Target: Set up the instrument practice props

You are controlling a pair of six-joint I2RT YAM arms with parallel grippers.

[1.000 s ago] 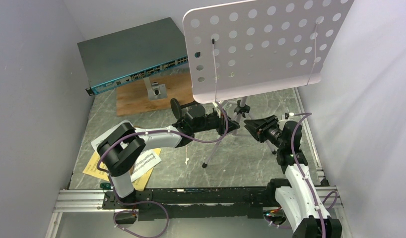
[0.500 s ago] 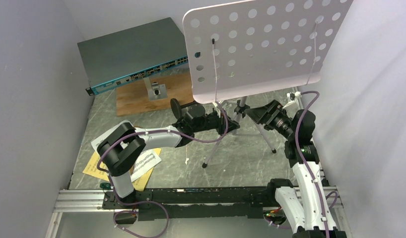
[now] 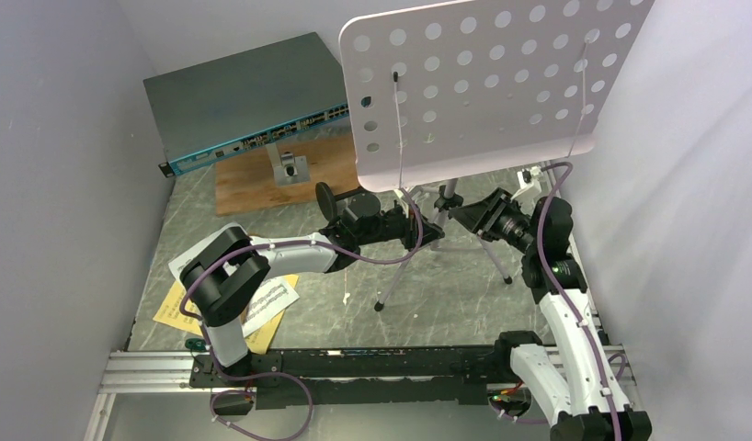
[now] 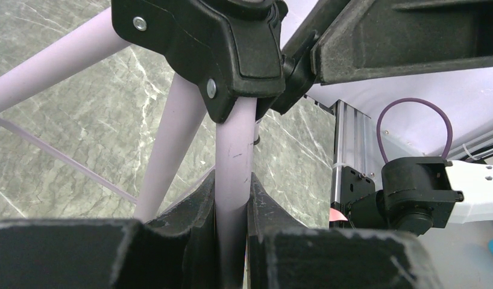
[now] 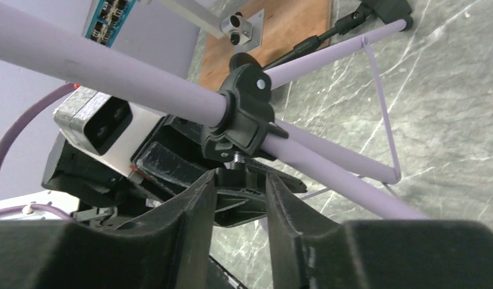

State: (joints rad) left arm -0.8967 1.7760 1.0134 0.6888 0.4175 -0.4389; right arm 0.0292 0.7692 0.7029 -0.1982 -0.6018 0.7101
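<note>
The pale lilac music stand (image 3: 483, 83) is seen upright on its tripod legs, its perforated desk tilted toward the overhead camera and filling the top of that view. Down at the stand's black leg collar (image 4: 232, 54), the left gripper (image 4: 232, 183) is clamped on one of the lilac tripod legs just under that collar. The leg is squeezed between both fingers, with no gap visible on either side.

From the stand's other side, the right gripper (image 5: 241, 180) is positioned under the same collar. Its fingers (image 5: 190, 229) are held a little apart, with the collar's small black underside knob sitting right at the gap. Whether that knob is actually pinched cannot be told, as everything there is dark against dark.

Out from the stand's legs on the left-arm side, toward the arm bases, the white and yellow music sheets (image 3: 271, 299) are laid flat on the table (image 3: 446, 294). Just beside the legs on that same side, a black round-based mic stand (image 3: 325, 197) is glimpsed past the left wrist. Behind the stand's legs the wooden board (image 3: 248, 184) is lying with its metal block (image 3: 288, 170) on it. The grey network switch (image 3: 234, 96) is set beyond that.
</note>
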